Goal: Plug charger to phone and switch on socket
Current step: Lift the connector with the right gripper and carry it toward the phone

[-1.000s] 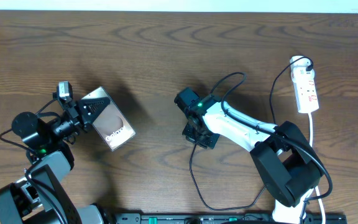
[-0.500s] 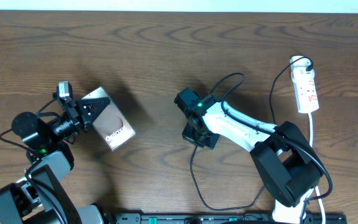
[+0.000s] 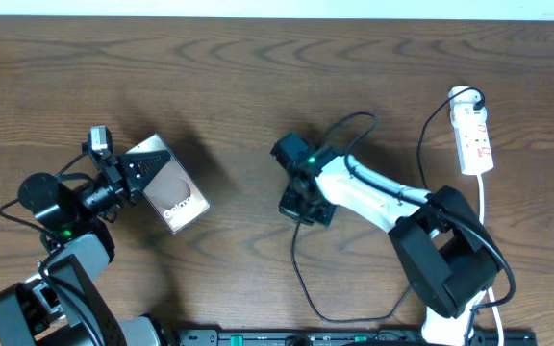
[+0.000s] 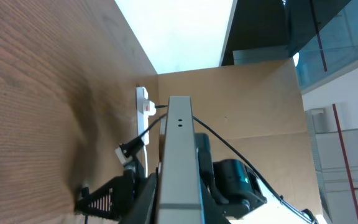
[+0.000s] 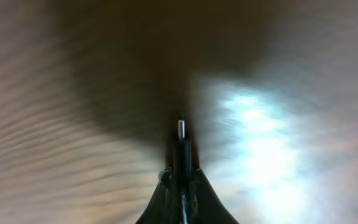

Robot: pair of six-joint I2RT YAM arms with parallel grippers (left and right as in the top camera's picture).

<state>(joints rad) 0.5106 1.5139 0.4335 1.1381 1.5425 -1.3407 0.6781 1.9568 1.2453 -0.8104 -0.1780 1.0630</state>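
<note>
Phone (image 3: pixel 174 190): flat glossy brownish-grey slab with white lettering near its lower end, at the left of the table and lifted at a tilt. I see my left gripper (image 3: pixel 138 180) clamped on its upper-left end, the arm folded back toward the near-left corner. The left wrist view shows it edge-on as a pale thin strip between the black fingers (image 4: pixel 135 198).

Charger (image 3: pixel 299 274): thin black cable looping from the table's near edge up to my right gripper (image 3: pixel 302 204) at mid-table, the white arm stretched left and low. Only the right wrist view shows the slim plug tip (image 5: pixel 181 132), pinched between the closed fingers and pointing at blurred wood.

Socket (image 3: pixel 474 135): long white strip with red marks at the far right, well apart from both grippers, with a white cord (image 3: pixel 484 207).

Table (image 3: pixel 258 86): dark brown wood with wavy grain.
</note>
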